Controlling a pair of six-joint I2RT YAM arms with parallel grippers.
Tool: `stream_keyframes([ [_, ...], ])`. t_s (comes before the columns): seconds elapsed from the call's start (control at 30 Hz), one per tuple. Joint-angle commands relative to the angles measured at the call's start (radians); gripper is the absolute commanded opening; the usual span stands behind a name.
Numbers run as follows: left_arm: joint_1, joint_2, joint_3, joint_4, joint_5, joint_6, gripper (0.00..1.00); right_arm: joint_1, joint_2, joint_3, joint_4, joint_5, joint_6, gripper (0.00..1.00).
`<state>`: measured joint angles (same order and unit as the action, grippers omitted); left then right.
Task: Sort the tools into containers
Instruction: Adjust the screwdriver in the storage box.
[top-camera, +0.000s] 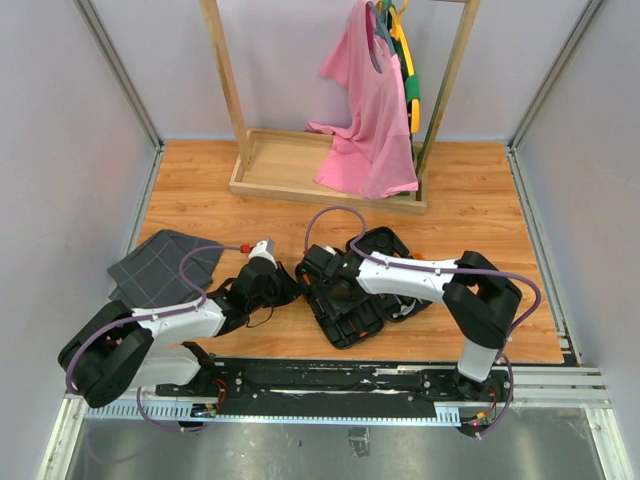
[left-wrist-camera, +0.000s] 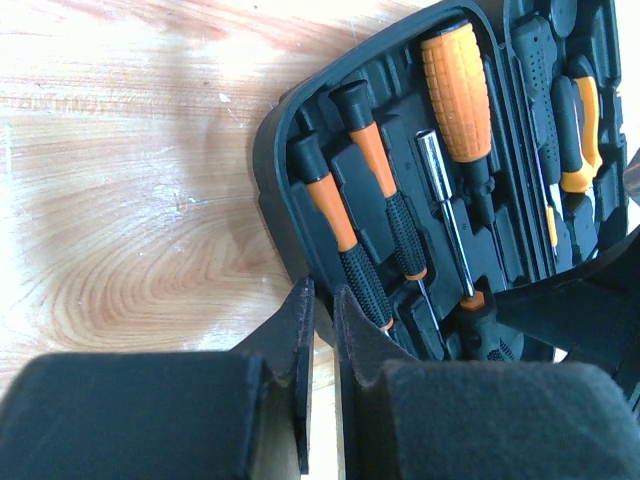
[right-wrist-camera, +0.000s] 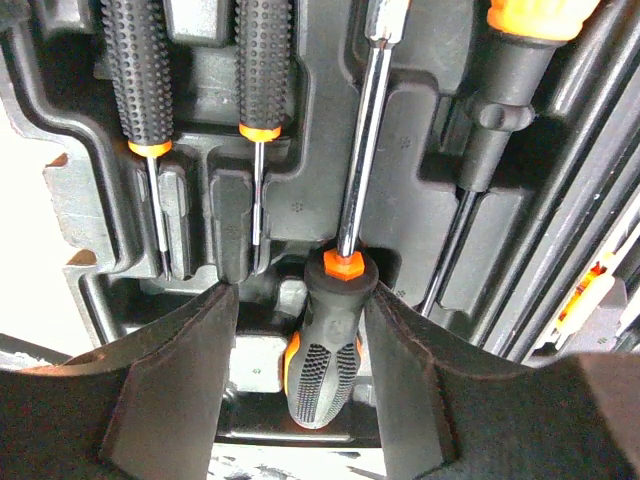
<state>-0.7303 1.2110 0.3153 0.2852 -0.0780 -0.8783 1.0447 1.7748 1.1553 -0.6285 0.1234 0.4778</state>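
Jaws of your right gripper (right-wrist-camera: 300, 300) stand apart astride the screwdriver (right-wrist-camera: 325, 375) lying in the tool case (right-wrist-camera: 430, 130), those of the left gripper (left-wrist-camera: 320, 305) closed on its rim; withdraw crookedly and a jaw may snag the handle and unseat it.

One tool case (left-wrist-camera: 272, 165); two slim screwdrivers (left-wrist-camera: 335, 215); two arms (top-camera: 185, 320); one cloth (top-camera: 160, 265); one shirt (top-camera: 370, 120)

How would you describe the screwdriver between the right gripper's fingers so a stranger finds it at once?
An open black tool case lies on the wooden table. In it, between the open fingers of the right gripper, lies the screwdriver: bright steel shaft, and its handle points opposite to those of the neighbouring screwdrivers.
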Motion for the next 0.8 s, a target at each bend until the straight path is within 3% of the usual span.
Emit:
stream_keyframes([
  [0.0,-0.024,0.015,-0.007,-0.082,0.027,0.026,0.00,-0.008,-0.005,-0.014,0.039,-0.013,-0.003,0.55],
  [0.47,-0.024,0.012,-0.002,-0.087,0.025,0.027,0.00,-0.010,-0.355,-0.057,0.055,0.221,-0.002,0.65],
  [0.57,-0.024,0.010,-0.002,-0.090,0.025,0.026,0.00,-0.014,-0.466,-0.153,0.152,0.306,-0.016,0.79],
  [0.63,-0.024,0.009,-0.001,-0.090,0.025,0.027,0.01,-0.015,-0.539,-0.233,0.238,0.382,-0.026,0.97],
  [0.77,-0.024,0.007,0.001,-0.093,0.023,0.024,0.01,-0.055,-0.632,-0.343,0.327,0.365,-0.028,0.98],
])
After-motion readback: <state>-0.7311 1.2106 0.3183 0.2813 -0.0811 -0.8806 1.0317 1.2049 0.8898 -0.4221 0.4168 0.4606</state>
